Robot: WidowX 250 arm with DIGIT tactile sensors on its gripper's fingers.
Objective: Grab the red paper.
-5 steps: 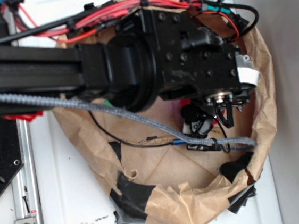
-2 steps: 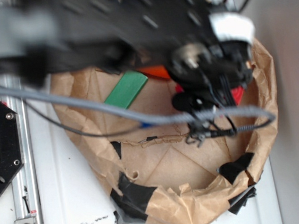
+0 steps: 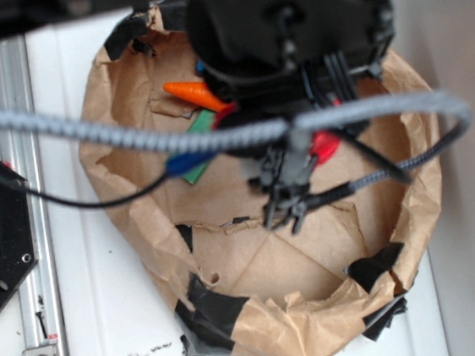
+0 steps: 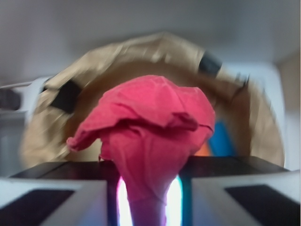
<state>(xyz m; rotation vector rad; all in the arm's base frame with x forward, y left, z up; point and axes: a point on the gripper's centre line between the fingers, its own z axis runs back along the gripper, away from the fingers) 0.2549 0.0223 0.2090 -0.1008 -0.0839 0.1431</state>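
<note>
red paper [image 4: 150,136] pinched in end effector [image 4: 149,197]; exterior shows only sliver.

Can't see gripper [image 3: 303,150] fingertips from exterior view, arm and cables cover them. Red paper [image 4: 150,136] lower end cut by wrist frame's bottom edge. Paper bowl [image 4: 141,52] behind blurred. Green block [image 3: 198,167] mostly hidden.
</note>
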